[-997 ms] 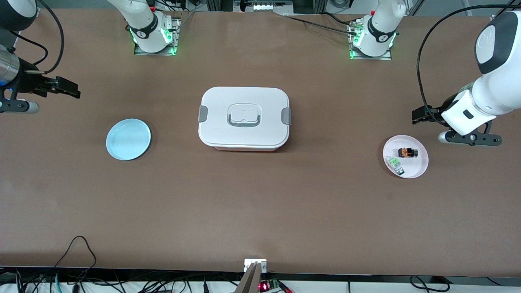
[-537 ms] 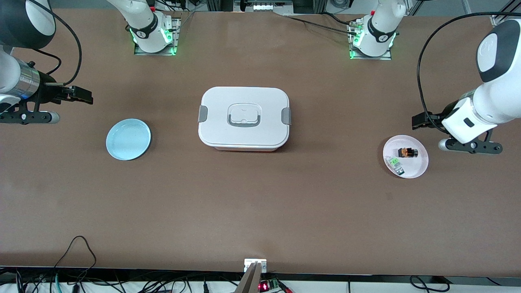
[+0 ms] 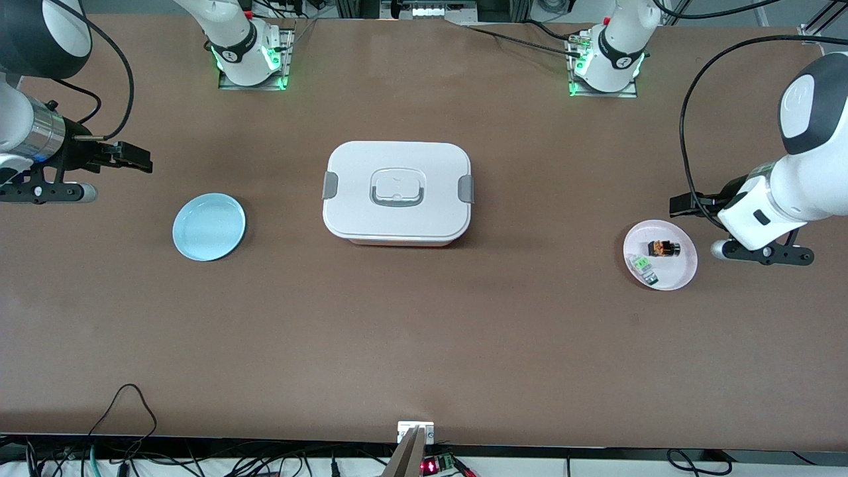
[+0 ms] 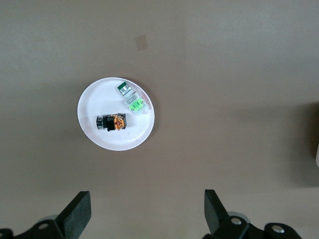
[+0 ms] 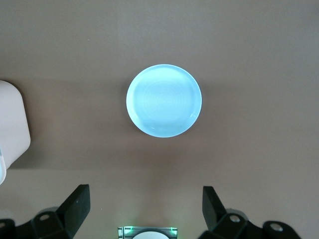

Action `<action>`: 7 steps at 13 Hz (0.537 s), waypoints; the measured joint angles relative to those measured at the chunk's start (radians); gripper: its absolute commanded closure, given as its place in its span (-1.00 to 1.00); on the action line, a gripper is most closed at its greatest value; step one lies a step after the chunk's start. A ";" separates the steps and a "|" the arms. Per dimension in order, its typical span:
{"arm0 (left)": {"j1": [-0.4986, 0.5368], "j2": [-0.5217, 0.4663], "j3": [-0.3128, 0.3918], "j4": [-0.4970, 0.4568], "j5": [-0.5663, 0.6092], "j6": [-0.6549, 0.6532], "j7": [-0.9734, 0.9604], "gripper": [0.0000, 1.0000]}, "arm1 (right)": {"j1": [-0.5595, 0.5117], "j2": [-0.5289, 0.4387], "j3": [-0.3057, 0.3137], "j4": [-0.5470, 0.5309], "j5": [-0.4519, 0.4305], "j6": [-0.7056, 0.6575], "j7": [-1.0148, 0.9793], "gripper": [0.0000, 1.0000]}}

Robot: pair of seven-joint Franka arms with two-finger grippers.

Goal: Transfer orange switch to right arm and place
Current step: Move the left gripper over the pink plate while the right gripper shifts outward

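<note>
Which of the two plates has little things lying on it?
The pink plate at the left arm's end of the table: it holds the orange switch and a green-and-clear component. The blue plate holds nothing.

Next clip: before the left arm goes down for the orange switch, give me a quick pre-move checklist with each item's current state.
1. Orange switch free to pick, lying on the pink plate: ok.
2. Left gripper empty, jaws wide: ok.
3. Left gripper over the switch: not ok; it hangs over bare table beside the plate, toward the arms' bases.
4. Green-and-clear component apart from the switch: ok, a gap shows in the left wrist view, though a narrow one.
5. Right gripper empty, jaws wide, for the handover: ok; it waits above the table near the blue plate.
6. Blue plate bare: ok.
</note>
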 measured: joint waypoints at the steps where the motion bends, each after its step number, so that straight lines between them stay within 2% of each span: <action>1: 0.001 0.004 0.000 0.000 0.000 0.000 0.000 -1.00 | 0.003 0.000 0.003 0.000 0.000 0.009 0.000 -1.00; 5: 0.007 0.014 0.004 0.002 0.000 -0.006 -0.004 -1.00 | 0.017 0.004 0.006 0.000 0.000 0.019 0.000 -1.00; 7: 0.021 0.024 0.009 0.002 0.000 -0.057 -0.022 -1.00 | 0.023 0.006 0.006 0.000 0.001 0.019 0.001 -1.00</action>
